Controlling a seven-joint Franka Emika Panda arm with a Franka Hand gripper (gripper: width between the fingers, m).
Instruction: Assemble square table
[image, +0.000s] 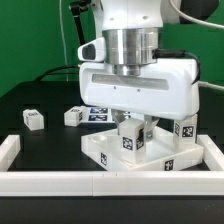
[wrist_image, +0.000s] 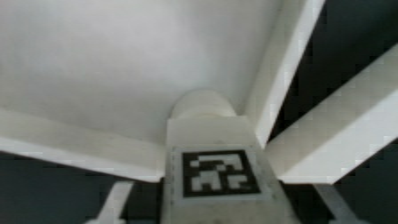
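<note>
The square table's flat white top (image: 100, 148) lies on the black table, inside the corner of the white rail. A white leg (image: 130, 140) with a tag on its face stands upright on the top, near the top's front. My gripper (image: 131, 134) hangs straight over it, its fingers down both sides of the leg and shut on it. In the wrist view the same leg (wrist_image: 217, 130) points away from the camera towards the broad white top (wrist_image: 107, 80). The gripper (wrist_image: 217, 215) shows only at the frame's edge. A second leg (image: 185, 128) stands at the top's corner on the exterior view's right.
Two loose tagged legs (image: 33, 118) (image: 74, 116) lie on the black table at the exterior view's left. The marker board (image: 98, 113) lies flat to the right of them. The long white rail (image: 60, 182) runs along the front and up both sides; in the wrist view it (wrist_image: 347, 120) passes close beside the top.
</note>
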